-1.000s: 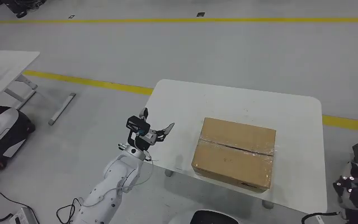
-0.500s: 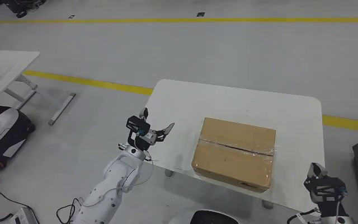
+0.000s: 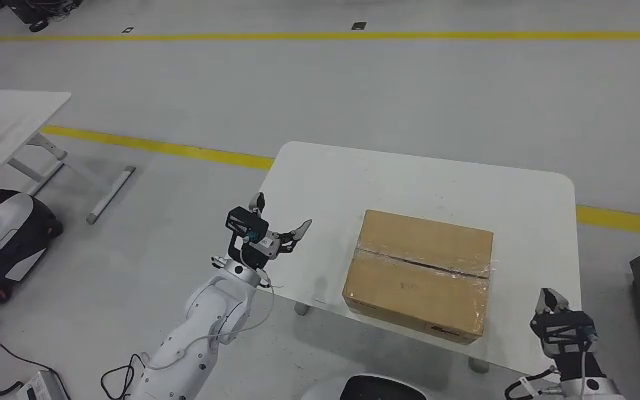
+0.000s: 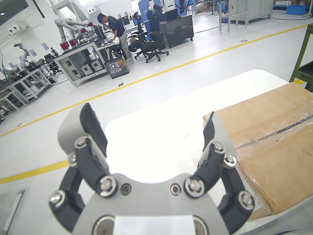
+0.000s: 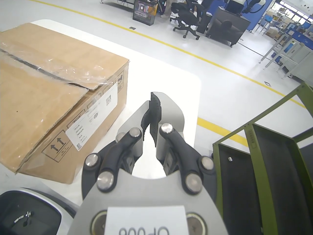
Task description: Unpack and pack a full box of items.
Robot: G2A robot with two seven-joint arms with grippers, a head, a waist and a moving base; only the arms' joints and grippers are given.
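Jaws of my left gripper (image 4: pixel 149 121) stand wide apart, empty, at the table's (image 3: pixel 440 175) left edge; my right gripper (image 5: pixel 152 108) is clenched on nothing beside the near right corner; the box (image 3: pixel 420 275) lies between, flaps closed under wrinkled tape (image 5: pixel 61 72); I'd open the right one, then work the seam (image 5: pixel 29 67) from its lifted right end.

- The white worktop (image 3: pixel 330 185) has rounded corners.
- A closed cardboard box (image 3: pixel 420 272), taped along its seam, lies flat on the worktop, near its robot-side edge.
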